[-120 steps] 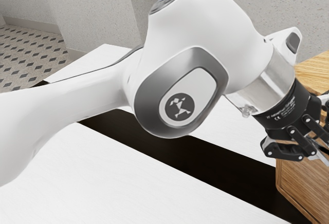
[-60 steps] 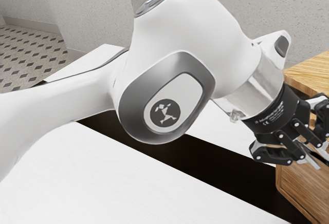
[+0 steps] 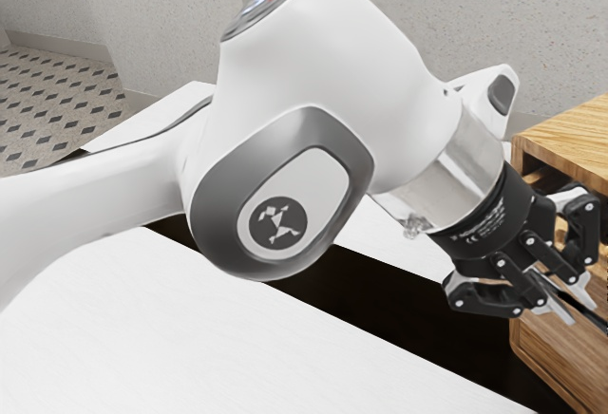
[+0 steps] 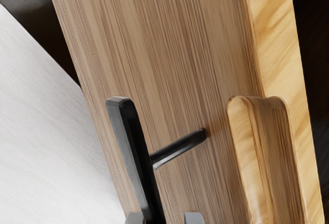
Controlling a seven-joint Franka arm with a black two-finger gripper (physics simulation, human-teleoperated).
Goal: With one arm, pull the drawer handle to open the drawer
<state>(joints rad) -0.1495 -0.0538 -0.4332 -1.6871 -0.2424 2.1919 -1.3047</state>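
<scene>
A wooden cabinet point(image 3: 568, 137) stands at the exterior view's right edge. My black gripper point(image 3: 568, 292) is pressed in against its front, below the top board. In the wrist view the light wooden drawer front point(image 4: 175, 64) carries a black bar handle point(image 4: 129, 147) held off it by a short black post point(image 4: 180, 146). The bar runs down between my two grey fingertips point(image 4: 194, 218), which sit close on either side of it. The gripper is shut on the handle. A dark gap point(image 3: 543, 182) shows under the cabinet's top board.
The white tabletop point(image 3: 190, 338) lies in front, with a dark band point(image 3: 380, 300) between it and a second white surface point(image 3: 171, 115). My bulky white arm point(image 3: 313, 148) covers much of the exterior view. A paler wooden edge piece point(image 4: 259, 157) flanks the drawer front.
My hand and forearm have drawn back toward the exterior view's left, still on the handle. More of the cabinet's top and the dark gap beneath it have come into sight.
</scene>
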